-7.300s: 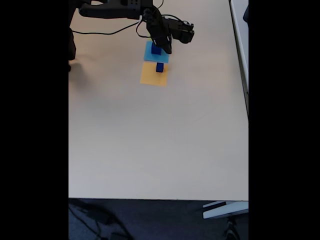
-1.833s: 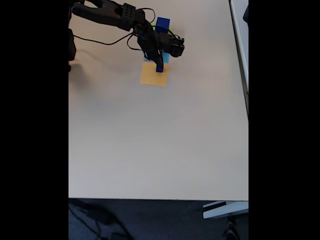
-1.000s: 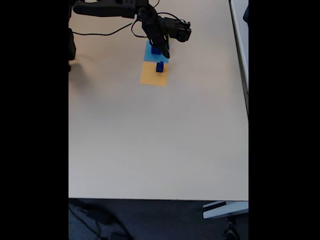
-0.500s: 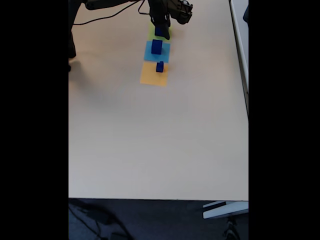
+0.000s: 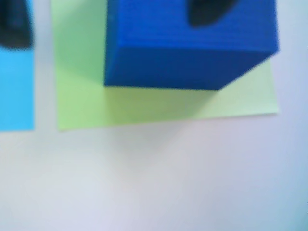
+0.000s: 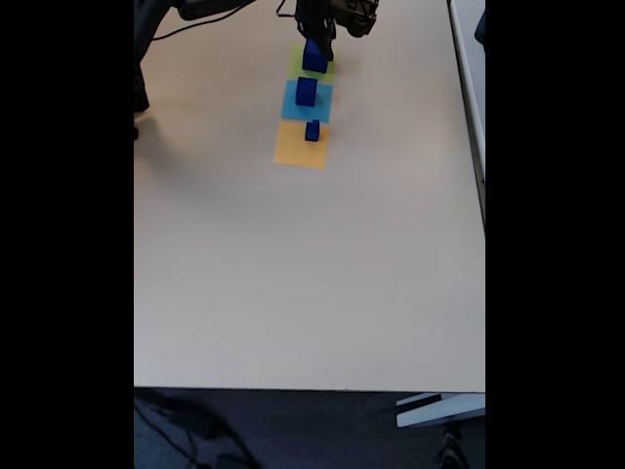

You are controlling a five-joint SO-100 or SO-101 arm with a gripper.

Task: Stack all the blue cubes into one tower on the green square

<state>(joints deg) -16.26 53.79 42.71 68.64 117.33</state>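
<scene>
The big cube [image 5: 190, 45] sits on the green square [image 5: 79, 103], towards its far side in the wrist view, with a lime strip bare in front and at the left. In the fixed view the mid cube [image 6: 307, 91] stands on the blue square [image 6: 293, 106] and the small cube [image 6: 312, 130] on the orange square [image 6: 296, 149], all three in one line, apart from each other. Your hand [image 6: 319, 37] hovers at the big cube; its fingers are apart, not clamped on it, though only a dark blurred tip shows over the cube's top.

This cube looks like the tower's base, so leave it flat and square, and lift away straight so you don't drag it. Then fetch the mid cube.

The cubes look solid, sharp-edged, with a faintly ribbed face; the squares are paper-thin on a smooth pale tabletop [image 6: 293, 274].
</scene>
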